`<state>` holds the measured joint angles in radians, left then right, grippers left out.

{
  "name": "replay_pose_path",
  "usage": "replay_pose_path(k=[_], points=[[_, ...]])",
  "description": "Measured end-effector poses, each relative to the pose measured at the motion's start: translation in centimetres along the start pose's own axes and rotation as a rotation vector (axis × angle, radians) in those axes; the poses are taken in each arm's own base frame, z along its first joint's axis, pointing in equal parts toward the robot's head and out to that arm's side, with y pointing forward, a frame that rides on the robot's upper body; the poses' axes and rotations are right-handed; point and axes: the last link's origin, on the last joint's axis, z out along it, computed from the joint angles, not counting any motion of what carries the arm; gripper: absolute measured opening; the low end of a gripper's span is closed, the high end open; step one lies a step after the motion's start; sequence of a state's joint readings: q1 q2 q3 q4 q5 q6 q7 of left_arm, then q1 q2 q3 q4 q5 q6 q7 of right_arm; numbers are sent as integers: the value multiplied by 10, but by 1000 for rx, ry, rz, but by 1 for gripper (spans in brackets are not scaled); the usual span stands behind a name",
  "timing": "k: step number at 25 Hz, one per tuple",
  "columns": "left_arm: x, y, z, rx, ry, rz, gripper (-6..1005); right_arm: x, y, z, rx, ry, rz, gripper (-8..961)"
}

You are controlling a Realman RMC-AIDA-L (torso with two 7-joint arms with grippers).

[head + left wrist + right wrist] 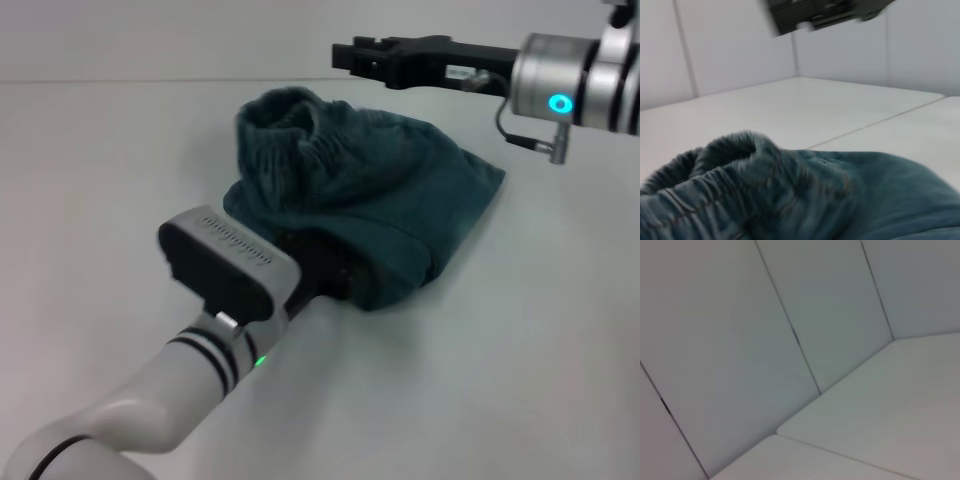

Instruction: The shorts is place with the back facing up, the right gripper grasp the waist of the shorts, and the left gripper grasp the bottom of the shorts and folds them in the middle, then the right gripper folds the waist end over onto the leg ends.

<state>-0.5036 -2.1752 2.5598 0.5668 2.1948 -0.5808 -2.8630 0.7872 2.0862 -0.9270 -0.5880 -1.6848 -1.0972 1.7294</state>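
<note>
You see the left gripper [320,268] pressed into the shorts [380,210] at 6 o'clock, finger state indeterminable; the right gripper [345,55] hovers closed at 12 o'clock.

We see a plain white worktop [520,380] crossed by a thin seam, enclosed behind by pale wall panels [740,340] divided by dark vertical joints; we note even, soft lighting throughout.

Our left gripper [325,268] is low and stretched forward, its fingers hidden from us, behind the grey ribbed box and white forearm. Our right gripper [345,55] hangs raised and level, pointing toward our left side, its silver wrist lit blue.
</note>
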Motion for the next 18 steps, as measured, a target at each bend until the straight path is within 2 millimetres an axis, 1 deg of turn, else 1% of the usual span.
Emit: replay_pose_path(k=[2, 6, 8, 10, 13, 14, 16, 18], points=[[-4, -7, -6, 44, 10, 0, 48, 2, -2, -10, 0, -22, 9, 368], [-7, -19, -15, 118, 40, -10, 52, 7, -4, -22, 0, -45, 31, 534], [-12, -27, -21, 161, 39, -28, 54, 10, -6, -29, 3, -54, 42, 617], [-17, -35, -28, 207, 38, -49, 56, 13, -7, -35, 2, -62, 51, 684], [-24, -51, -45, 315, 75, -90, 59, 18, -8, -46, -1, -73, 42, 784], [-24, -57, -54, 362, 109, -102, 60, 22, -9, -52, 0, -75, 24, 784], [-22, -63, -65, 408, 169, -112, 62, 30, -9, -65, 2, -83, -35, 784], [-19, -63, -70, 398, 221, -113, 64, 42, -10, -81, 7, -95, -97, 784]])
